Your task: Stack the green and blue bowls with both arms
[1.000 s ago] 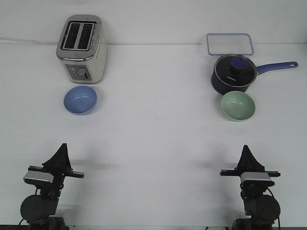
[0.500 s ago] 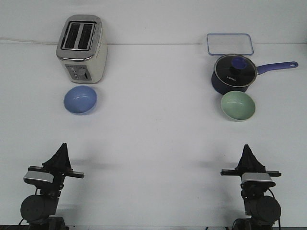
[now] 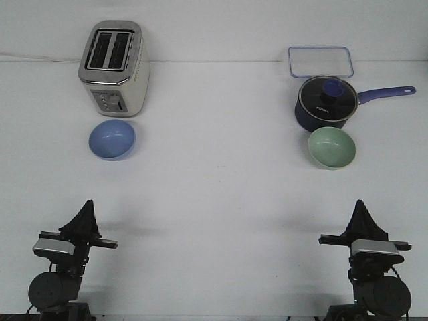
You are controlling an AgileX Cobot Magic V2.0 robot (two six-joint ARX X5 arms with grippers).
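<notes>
Right arm's black pointed two-finger gripper (image 3: 362,208) has shifted sideways, outward to its own right and a touch nearer the camera vs both earlier front views, where it sat further inboard; the left black pointed gripper (image 3: 86,208) is in the same spot as before. Both tips read as a single closed point from this angle, so fingers look together, but whether there's a small gap I can't tell; neither holds anything. The small round pale mint-green bowl (image 3: 332,148) sits well ahead of the right gripper and slightly to its left, upright, mouth up, just in front of the dark blue saucepan with glass lid (image 3: 324,102), rims near or touching, can't say which. The small round pale periwinkle-blue bowl (image 3: 112,139) lies well ahead of the left gripper, a bit to its right, close to the cream and silver two-slot toaster (image 3: 114,67) behind it. A clear rectangular lidded container w/ blue rim (image 3: 320,61) stands beyond the pan. Bowls are well apart on the white table (image 3: 214,200), nothing stacked yet. Meaning, imo: task is at the very start; the right arm has begun to move while the left idles, so the green bowl looks like first target. Pan crowding that bowl's far side leaves the near rim as the easier grab.
</notes>
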